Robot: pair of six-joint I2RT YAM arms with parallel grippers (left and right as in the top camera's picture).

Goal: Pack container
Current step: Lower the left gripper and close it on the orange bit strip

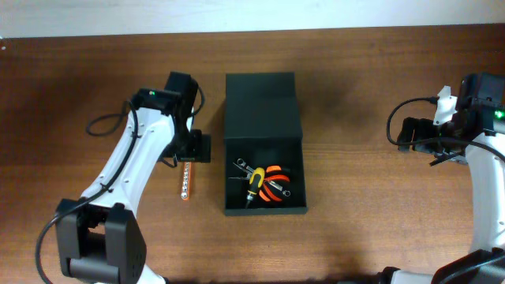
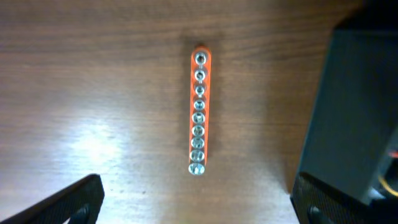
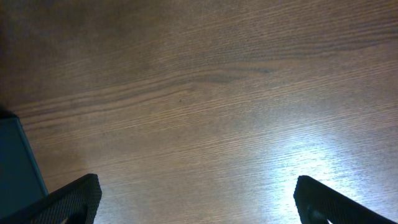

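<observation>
The dark container (image 1: 264,209) sits at the table's middle with its flap lid (image 1: 261,105) laid open toward the back. Inside lie a yellow-handled screwdriver (image 1: 254,182), orange-handled pliers (image 1: 275,186) and small metal bits. An orange bit holder (image 1: 185,181) with a row of silver sockets lies on the table left of the container; it also shows in the left wrist view (image 2: 199,109). My left gripper (image 1: 193,148) hovers open and empty just behind the holder, its fingertips (image 2: 198,202) wide apart. My right gripper (image 1: 414,134) is open and empty over bare wood at the far right (image 3: 196,199).
The container's wall (image 2: 351,106) fills the right side of the left wrist view. A dark corner of the container (image 3: 18,162) shows at the left edge of the right wrist view. Cables hang off both arms.
</observation>
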